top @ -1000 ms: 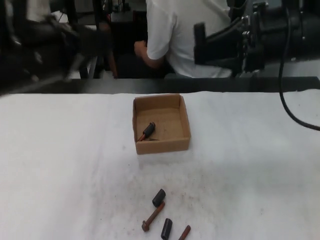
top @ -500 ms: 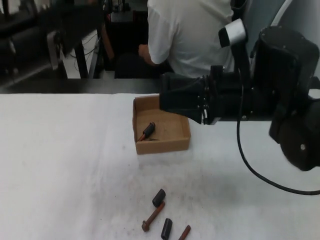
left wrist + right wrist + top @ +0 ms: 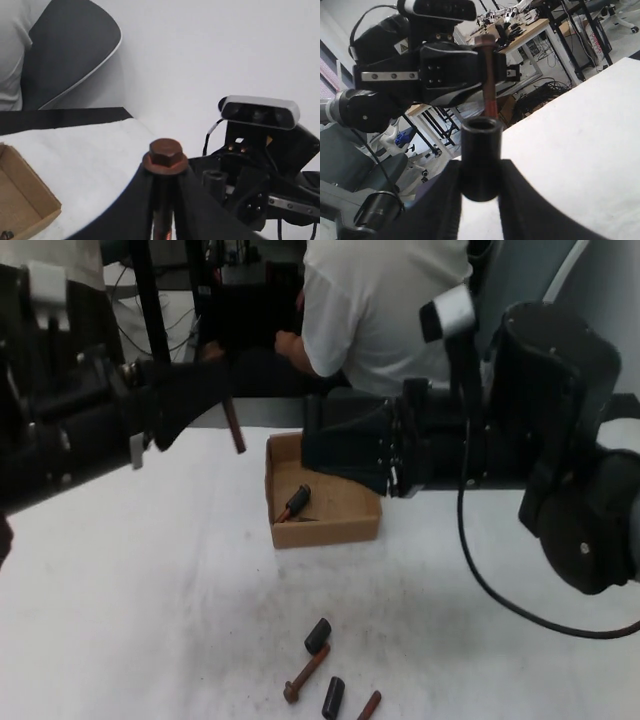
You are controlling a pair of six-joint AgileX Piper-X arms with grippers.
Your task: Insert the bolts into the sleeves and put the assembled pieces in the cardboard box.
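Nearest on the counter (image 3: 120, 620), the loose sleeves (image 3: 318, 634) and loose bolts (image 3: 305, 673) lay unmoved since half a second before. Farther back, the cardboard box (image 3: 325, 532) sat in the same spot. One assembled piece (image 3: 295, 502) lay inside it near its left wall.

Change: the left arm (image 3: 70, 430) had swung in from the left, above the counter. The right arm (image 3: 450, 440) had edged slightly leftward over the box's far side.

The left pincer (image 3: 163, 175) pinched a bolt (image 3: 165, 152) by the shank, fingers pressed tight to it and the hex head sticking out past the tips. The right pincer (image 3: 480, 175) was clamped on a sleeve (image 3: 480, 145), its open bore facing outward. Both held pieces were up in the air near the box's far left corner, apart from each other and not yet joined.

The high view gave the bolt as a thin rod slanting down from the left pincer. The left wrist view added the hex head, a corner of the box, and the sleeve in the right pincer beyond. The right wrist view showed the sleeve's hollow end, with the bolt upright beyond it and roughly in line.
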